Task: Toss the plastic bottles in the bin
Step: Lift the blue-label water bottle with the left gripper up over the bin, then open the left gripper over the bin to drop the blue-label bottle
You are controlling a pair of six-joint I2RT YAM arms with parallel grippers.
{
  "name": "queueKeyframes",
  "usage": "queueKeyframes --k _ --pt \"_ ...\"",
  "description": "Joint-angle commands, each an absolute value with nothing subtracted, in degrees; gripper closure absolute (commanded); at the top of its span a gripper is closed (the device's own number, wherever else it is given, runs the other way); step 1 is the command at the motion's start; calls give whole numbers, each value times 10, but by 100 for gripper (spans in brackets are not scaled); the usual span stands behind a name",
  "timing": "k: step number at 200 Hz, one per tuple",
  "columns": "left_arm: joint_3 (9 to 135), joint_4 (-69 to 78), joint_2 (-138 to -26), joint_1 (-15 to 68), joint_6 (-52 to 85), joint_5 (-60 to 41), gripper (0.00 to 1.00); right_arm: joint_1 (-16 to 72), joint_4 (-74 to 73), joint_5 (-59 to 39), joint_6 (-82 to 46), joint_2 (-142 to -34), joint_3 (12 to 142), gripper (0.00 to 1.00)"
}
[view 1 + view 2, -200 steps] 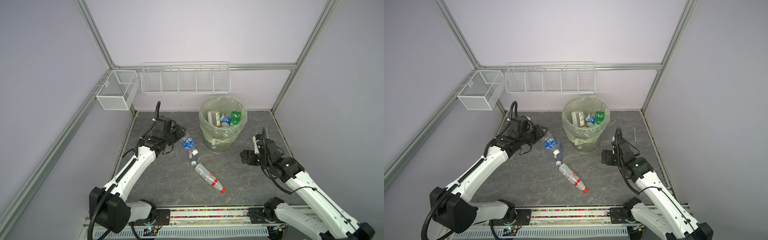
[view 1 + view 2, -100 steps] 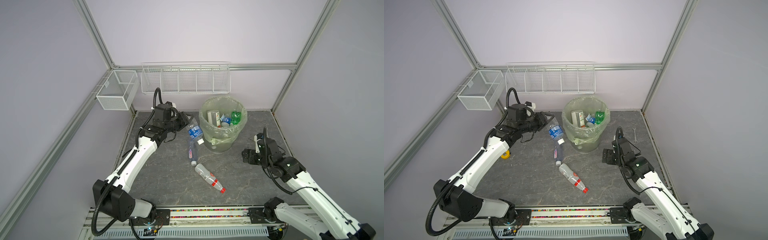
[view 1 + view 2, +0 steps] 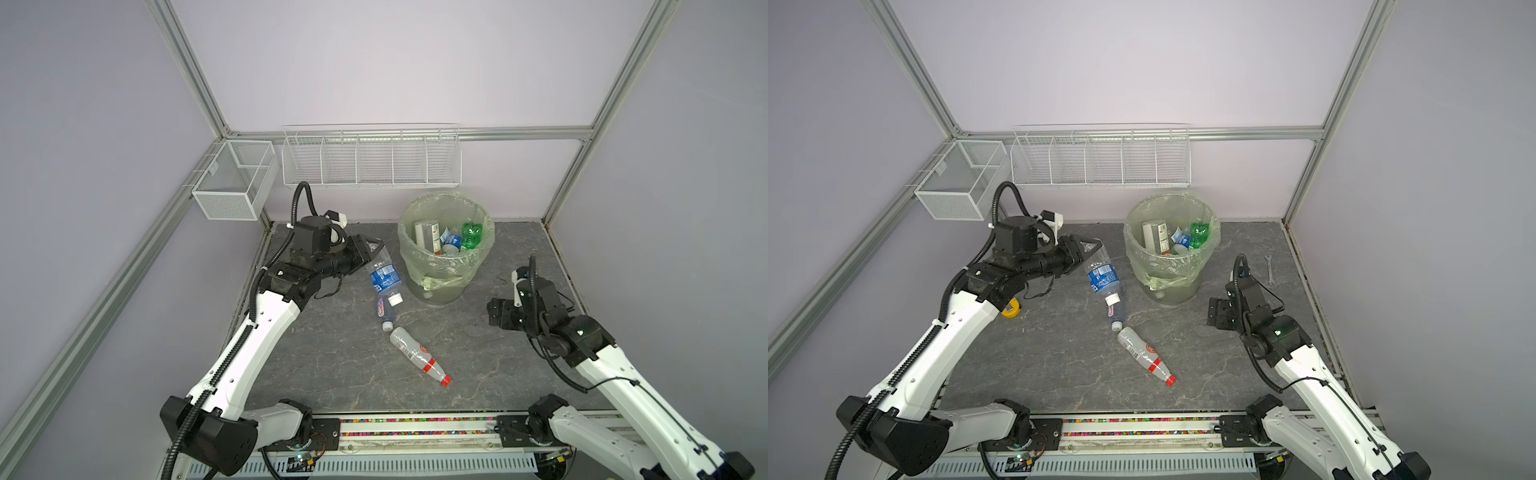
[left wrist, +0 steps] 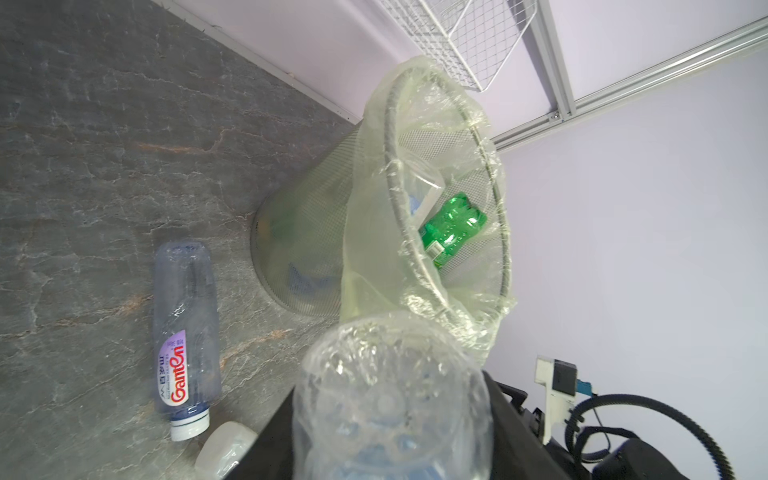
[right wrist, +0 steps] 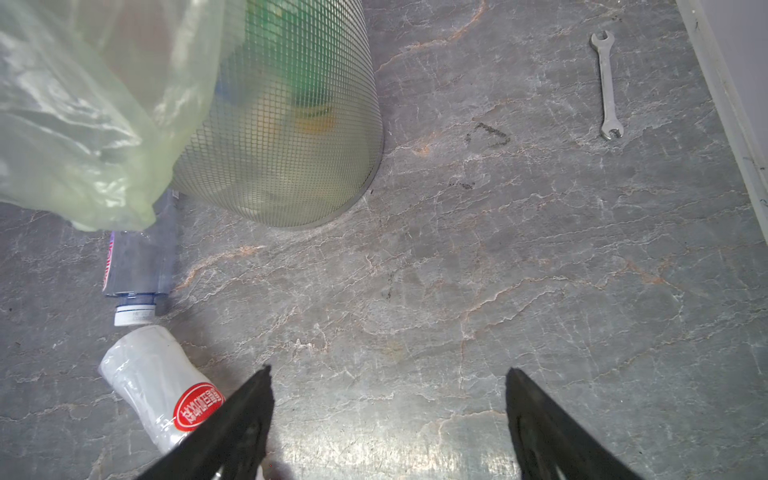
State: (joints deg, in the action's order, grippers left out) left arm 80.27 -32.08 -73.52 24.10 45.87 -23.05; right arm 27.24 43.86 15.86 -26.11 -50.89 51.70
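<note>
lifting toward the drop looks like the step in hand: the left gripper (image 3: 375, 248) is clamped tight on the base end of a blue-labelled bottle (image 3: 385, 277). the bottle hangs slanted with its white cap lowest, seemingly clear of the table (image 3: 332, 361) and just beside the bin (image 3: 436, 286) on the left arm's side. the left wrist view has the bottle's clear base (image 4: 390, 399) close to the lens, with the bag-lined mouth of the bin beyond it and a green bottle (image 4: 451, 226) already inside. the next move probably calls for more height and a short reach across, so that the dangling cap clears the crinkled bag edge before the jaws let go. two more remain on the table: a purple-labelled bottle (image 3: 383, 311) near the bin's foot and a red-capped bottle (image 3: 415, 353) further toward the front. the right gripper (image 5: 388, 374) is spread wide and empty over bare table on the bin's other side, with a wrench (image 5: 606, 83) well apart.
</note>
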Motion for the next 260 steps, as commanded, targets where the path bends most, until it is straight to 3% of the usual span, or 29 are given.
queueKeyframes --k 1,40,78,89,98,116,162,191,260 --pt "872 -317 -783 241 466 -258 49 271 441 167 -253 -499 516 12" --pt "1051 -320 -925 291 478 -210 47 271 436 164 -254 -491 513 12" --pt "1336 -361 -1144 330 500 -203 42 270 444 167 -252 -486 516 12" --pt "1447 -405 -1221 335 505 -209 33 270 446 169 -252 -483 517 12" --pt "1537 -435 -1277 337 509 -223 1 270 449 170 -252 -480 518 12" --pt "1649 -482 -1343 337 521 -235 0 270 454 173 -254 -475 521 12" --pt "1476 -399 -1202 325 498 -210 1 270 454 170 -256 -469 528 12" --pt "1435 -439 -1131 322 451 -152 1 270 454 168 -253 -475 528 12" --pt "1210 -380 -1009 296 434 -190 1 270 449 142 -251 -486 528 12"
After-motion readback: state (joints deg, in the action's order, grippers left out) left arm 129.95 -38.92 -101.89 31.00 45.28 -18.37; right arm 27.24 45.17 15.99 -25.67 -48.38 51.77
